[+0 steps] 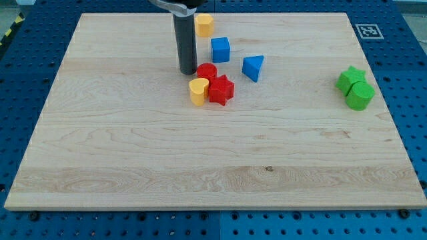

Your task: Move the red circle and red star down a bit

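Note:
The red circle (206, 72) sits near the board's top middle. The red star (221, 89) touches it just below and to the right. A yellow heart (198, 91) lies against both, left of the star. My tip (187, 71) stands on the board just left of the red circle, close to it or touching it, and above the yellow heart.
A blue cube (220, 49) and a blue triangle (253, 67) lie to the right of the tip. A yellow block (203, 25) sits near the top edge. A green star (351, 78) and a green block (360, 97) lie at the right. The wooden board (133, 167) sits on a blue table.

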